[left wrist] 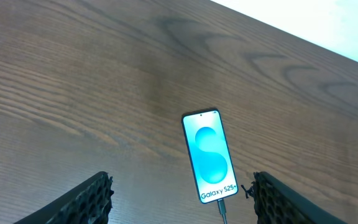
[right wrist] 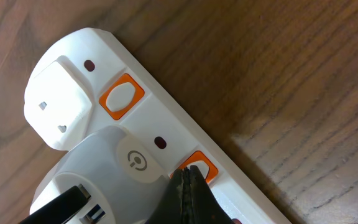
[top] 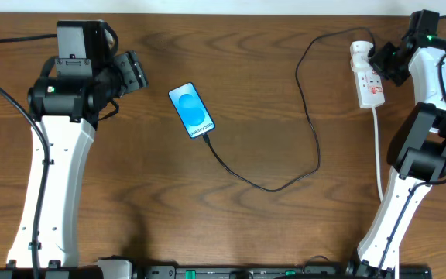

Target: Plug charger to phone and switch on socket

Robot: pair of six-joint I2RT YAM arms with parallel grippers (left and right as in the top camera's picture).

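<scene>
While the left gripper (left wrist: 179, 190) hangs apart over open table (left wrist: 73, 74), the right gripper (right wrist: 186, 180) — together — touches the far-edge socket (right wrist: 166, 118).

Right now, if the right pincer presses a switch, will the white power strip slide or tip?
It probably will not tip: the power strip lies flat and low on the table. It might slide a little, because the wood looks smooth.

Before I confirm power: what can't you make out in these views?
Switch state: right wrist, shut right claw tips cover it; overhead, too small.
Charger tip seating in phone: left wrist and overhead, too small.
Socket near end: right wrist, cut by frame edge.
</scene>
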